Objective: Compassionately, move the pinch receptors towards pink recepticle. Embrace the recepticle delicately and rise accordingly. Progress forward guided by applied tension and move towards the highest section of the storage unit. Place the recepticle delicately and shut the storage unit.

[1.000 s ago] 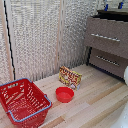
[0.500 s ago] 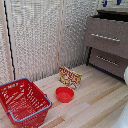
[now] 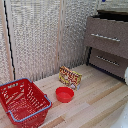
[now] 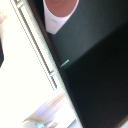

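The storage unit (image 3: 107, 30) is a dark brown chest of drawers at the exterior view's right, with silver bar handles (image 3: 105, 37). Its upper drawer front stands out further than the lower one, with a dark opening above it. In the blurred wrist view, a silver bar handle (image 4: 37, 50) runs along a dark drawer edge beside a dark inside. A pink round shape with a white rim (image 4: 62, 6) shows at the picture's edge; it looks like the pink recepticle. It does not show in the exterior view. The pinch receptors show in neither view.
A low red bowl (image 3: 64, 94) sits on the wooden floor. A yellow-and-red packet (image 3: 70, 77) stands behind it. A red plastic basket (image 3: 22, 102) is at the exterior view's left. A ribbed pale wall (image 3: 40, 35) is behind. A white part (image 3: 126, 75) shows at the right edge.
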Motion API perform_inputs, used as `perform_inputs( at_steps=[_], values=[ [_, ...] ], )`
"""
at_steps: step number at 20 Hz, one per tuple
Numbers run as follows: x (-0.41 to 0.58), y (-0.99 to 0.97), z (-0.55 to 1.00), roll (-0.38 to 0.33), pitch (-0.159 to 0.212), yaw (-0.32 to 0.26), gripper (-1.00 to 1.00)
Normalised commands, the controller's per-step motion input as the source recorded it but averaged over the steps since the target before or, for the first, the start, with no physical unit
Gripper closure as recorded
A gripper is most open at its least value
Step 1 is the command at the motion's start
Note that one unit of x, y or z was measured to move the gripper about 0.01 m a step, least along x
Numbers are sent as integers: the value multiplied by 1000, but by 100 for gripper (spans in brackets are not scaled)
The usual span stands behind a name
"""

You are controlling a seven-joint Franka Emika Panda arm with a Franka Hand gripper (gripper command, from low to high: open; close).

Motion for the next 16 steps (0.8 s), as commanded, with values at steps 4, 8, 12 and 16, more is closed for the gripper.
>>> perform_inputs(
  at_steps=[4, 8, 12, 16],
  values=[
    [-282, 261, -236, -334, 98, 84, -100],
    [-189, 302, -377, -322, 99, 88, -100],
    [-58, 469, -594, -294, 44, 61, -100],
    [-7, 511, -619, -305, 17, 46, -100]
  ],
)
